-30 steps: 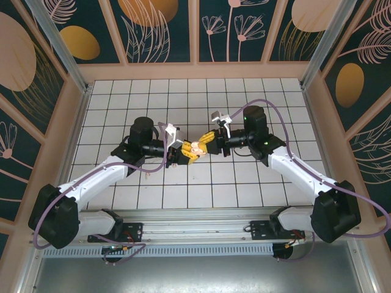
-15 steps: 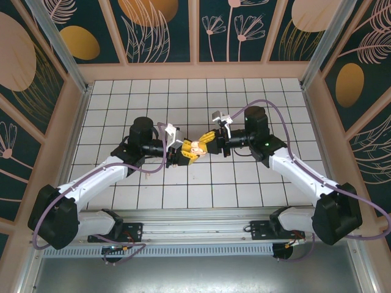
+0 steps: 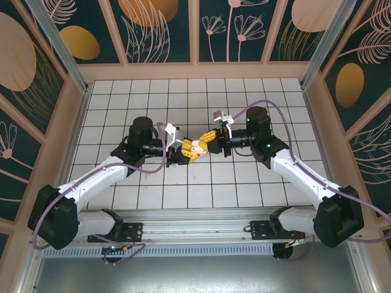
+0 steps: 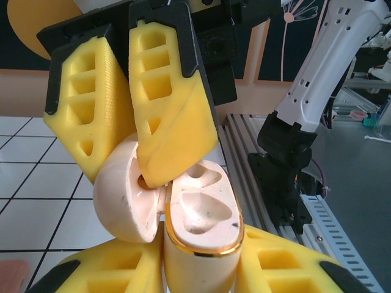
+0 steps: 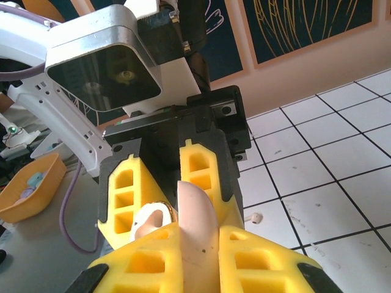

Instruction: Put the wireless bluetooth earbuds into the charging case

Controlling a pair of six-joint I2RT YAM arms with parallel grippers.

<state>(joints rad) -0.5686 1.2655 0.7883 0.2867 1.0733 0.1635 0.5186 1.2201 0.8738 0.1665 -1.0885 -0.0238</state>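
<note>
I'm looking at a table (image 3: 122, 97) of white tiles with dark grid lines and a tan rim. Around its middle, one small cream earbud (image 5: 255, 217) lies loose on a tile. A pink blur (image 4: 13, 273) rests on another tile; I can't identify it.

Overhead rear view; close wrist views head-on, sharing the charging case (image 4: 198, 226)

Cream, gold-rimmed charging case (image 4: 201, 213) stands upright in the left gripper (image 4: 198, 265), its round lid (image 4: 122, 204) swung open, pinched by the right gripper (image 4: 135, 174).
</note>
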